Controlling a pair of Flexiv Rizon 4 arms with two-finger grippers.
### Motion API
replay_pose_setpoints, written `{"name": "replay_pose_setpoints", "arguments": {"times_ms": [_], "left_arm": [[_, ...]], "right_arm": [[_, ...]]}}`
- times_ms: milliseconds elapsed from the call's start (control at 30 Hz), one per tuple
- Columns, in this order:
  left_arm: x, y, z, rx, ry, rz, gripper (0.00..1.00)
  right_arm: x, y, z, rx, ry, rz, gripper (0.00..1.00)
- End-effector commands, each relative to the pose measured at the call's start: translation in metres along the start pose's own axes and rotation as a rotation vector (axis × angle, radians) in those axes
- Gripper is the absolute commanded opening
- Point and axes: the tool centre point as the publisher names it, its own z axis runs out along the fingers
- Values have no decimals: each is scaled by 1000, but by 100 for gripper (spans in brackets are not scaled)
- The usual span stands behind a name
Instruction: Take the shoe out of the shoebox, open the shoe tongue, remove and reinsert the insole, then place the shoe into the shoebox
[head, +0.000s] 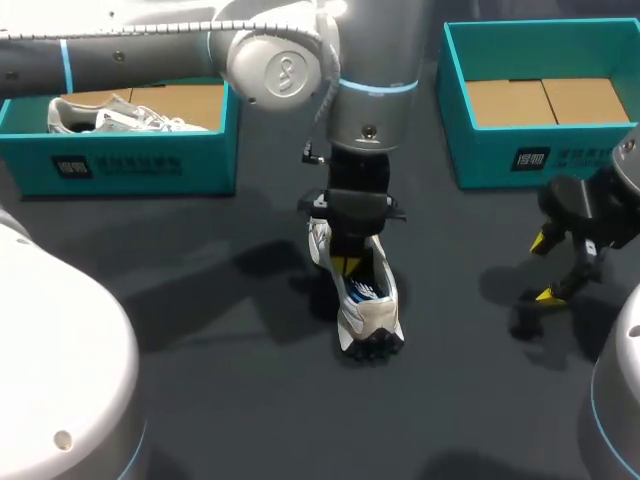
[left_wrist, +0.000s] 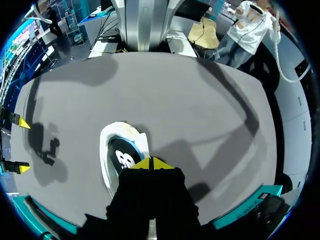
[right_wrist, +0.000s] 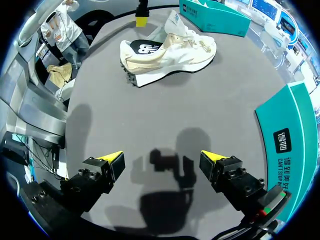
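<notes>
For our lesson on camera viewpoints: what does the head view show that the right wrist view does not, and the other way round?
Only the head view: a second shoe lying inside the left shoebox, and the bare cardboard floor of the right shoebox.
Only the right wrist view: the full side of the shoe on the table, heel to toe, not covered by the left arm.
Both: that shoe with the left gripper at its opening, and the open right gripper.
</notes>
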Motion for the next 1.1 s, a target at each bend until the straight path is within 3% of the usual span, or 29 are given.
{"name": "replay_pose_setpoints", "arguments": {"times_ms": [33,833,1100], "left_arm": [[-8,3,14,-4,8,-5,0],[-20,19,66,10,22,-51,0],[-21,15,47,-66,-6,-49,0]], "right_arm": [[1,0,0,1,-2,0,100],[1,0,0,1,-2,0,100],[1,0,0,1,-2,0,100]]}}
